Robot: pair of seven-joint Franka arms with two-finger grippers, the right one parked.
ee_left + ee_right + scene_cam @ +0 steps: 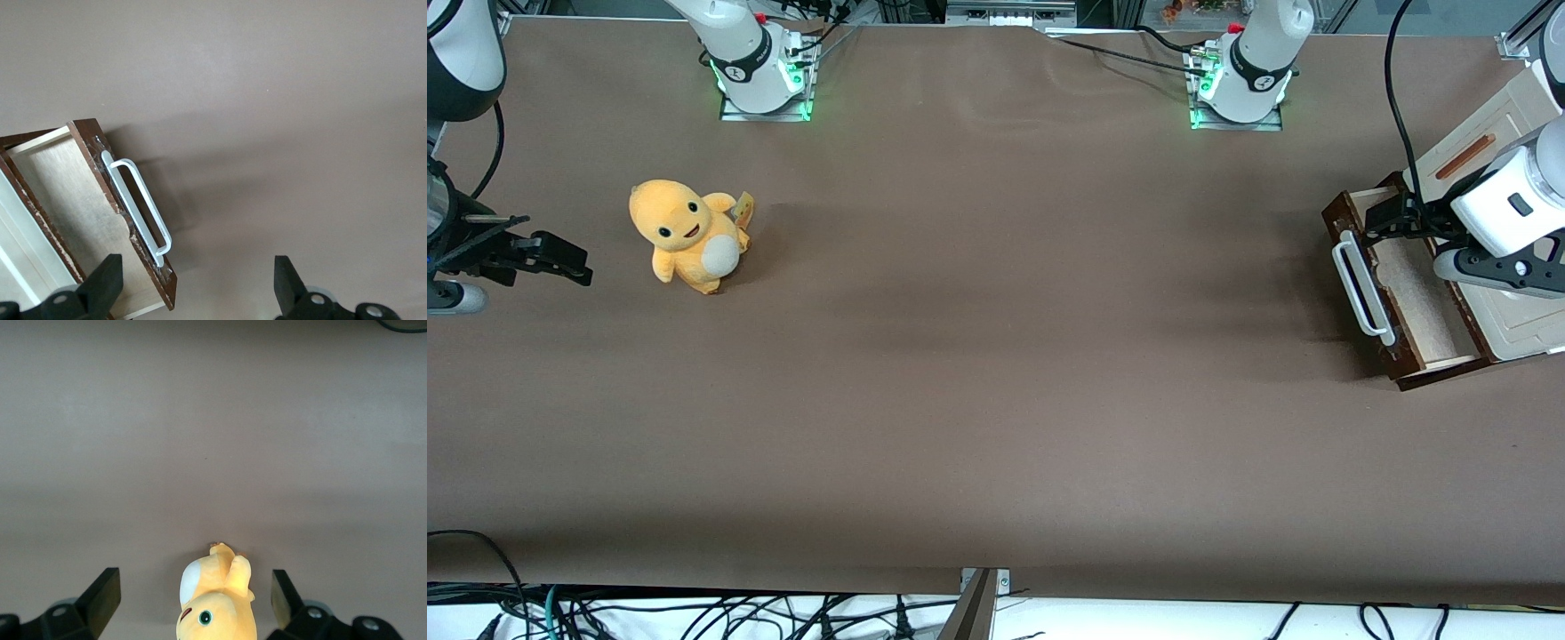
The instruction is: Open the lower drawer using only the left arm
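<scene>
One table: the brown table top [996, 373] runs wide and bare between its two ends.
Cabinet: the pale cabinet [1507, 133] stands at the working arm's end, hard against the table's edge.
Lower drawer: the lower drawer [1409, 293] is pulled out of the cabinet, its pale beige inside showing; open table lies in front of its dark brown front.
Left arm: the left arm [1516, 200] reaches in above the cabinet and the open drawer.
Gripper: the gripper [193, 287] hangs above the drawer's front edge, its fingers [107, 280] spread wide and holding nothing, clear of the handle.
Handle: the white bar handle [1360, 284] lies along the drawer front, untouched.
Plush toy: the orange plush toy [689, 236] sits toward the parked arm's end, well apart from the drawer.
</scene>
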